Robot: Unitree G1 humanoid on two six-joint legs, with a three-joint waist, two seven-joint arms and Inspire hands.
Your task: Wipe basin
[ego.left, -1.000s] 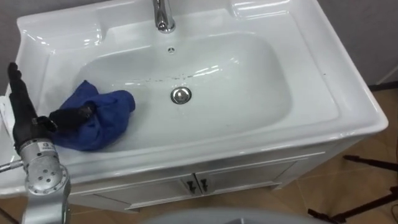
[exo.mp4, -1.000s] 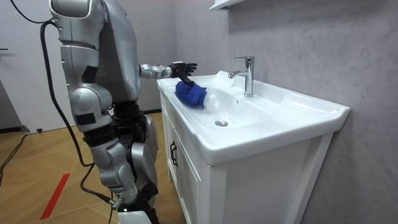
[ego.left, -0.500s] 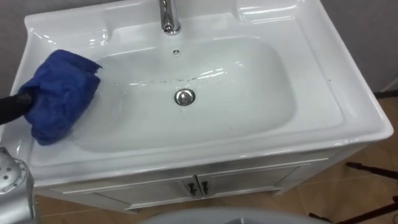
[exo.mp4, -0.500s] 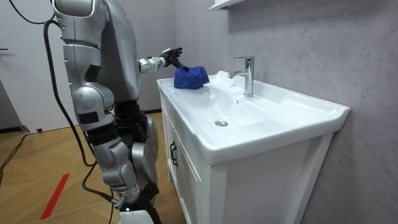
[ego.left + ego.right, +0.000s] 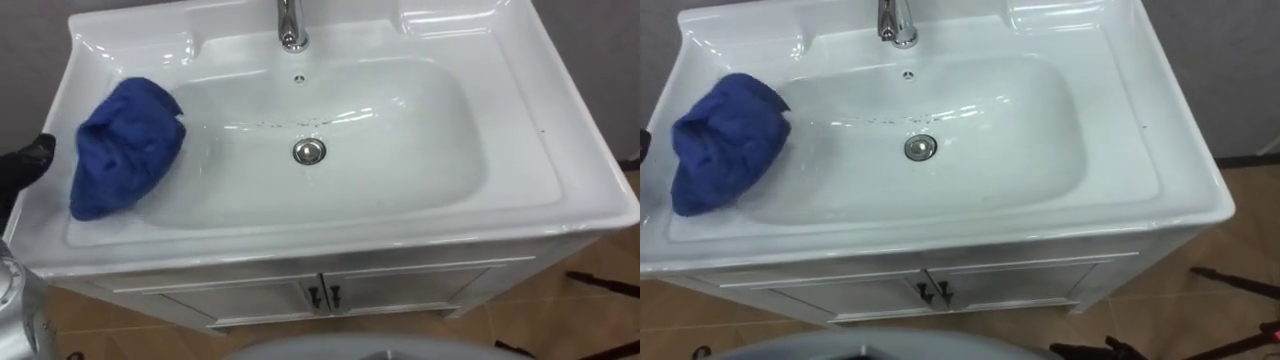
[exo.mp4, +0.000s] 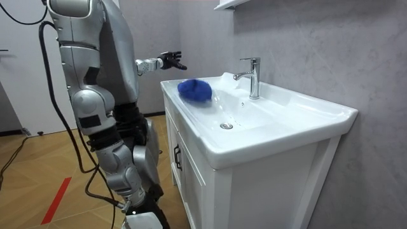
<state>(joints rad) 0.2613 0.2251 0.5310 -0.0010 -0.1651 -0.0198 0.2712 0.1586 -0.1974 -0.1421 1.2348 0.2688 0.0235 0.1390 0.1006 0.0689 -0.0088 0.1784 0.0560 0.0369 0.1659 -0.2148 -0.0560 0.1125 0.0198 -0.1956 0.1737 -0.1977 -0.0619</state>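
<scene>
1. Room view is showing the left hand [image 6: 165, 61] hovering off the edge of the basin [image 6: 305, 113], its fingers [image 6: 177, 59] spread and holding nothing. The blue cloth [image 6: 194, 90] is lying just below and beyond the fingers, apart from them.
2. The cloth is probably sitting bunched there because it is within the fingers' reach for another pass.
3. The left eye view is adding what the room view is hiding: the cloth is draping over the inner slope, with the drain [image 5: 309, 151] farther from the fingers.

Left arm is reaching out level; left hand [image 6: 166, 60] is hovering just off the basin's [image 6: 191, 135] left rim, fingers spread straight.
</scene>
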